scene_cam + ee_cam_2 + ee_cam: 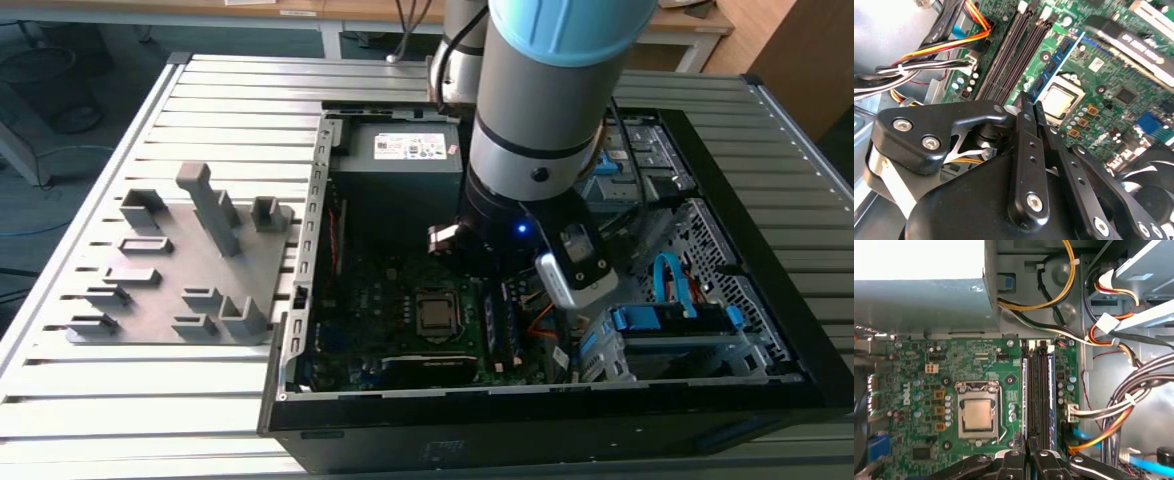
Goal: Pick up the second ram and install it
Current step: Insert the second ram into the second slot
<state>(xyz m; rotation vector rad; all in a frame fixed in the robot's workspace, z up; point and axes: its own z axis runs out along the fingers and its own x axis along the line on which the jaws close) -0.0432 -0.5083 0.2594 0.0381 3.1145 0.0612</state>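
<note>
Several grey blocks (187, 262) stand at the exterior view's left, just beside the open case (304, 300). Inside it the board (387, 330) lies flat, with the CPU (438, 312) near its middle. Just right of the CPU run the slots (1040, 395), and the arm (547, 120) reaches down over them.

The ram (1056, 62) stands on edge in the slot nearest the CPU, chips facing away from it. In the first wrist view the ram (1025, 390) reads as a thin blue line.

The gripper (1032, 102) sits at the ram's near end, fingers (1026, 150) drawn together to a thin slit. The ram's top edge runs straight into that slit, so I judge them pinched on it, though the contact itself is hidden. Cannot tell whether the stick is fully seated.

Farther right, cables (671, 285) crowd the drive bay, apart from the slots.

Handling, as a judgement:
- **Feel:** light, stiff and thin, and brittle under twist. The faces are smooth, so a grip could slide.
- **Hold:** best across the flat faces near the top edge, clear of the contact strip below.
- **Force:** should go straight down, evenly along the length.
</note>
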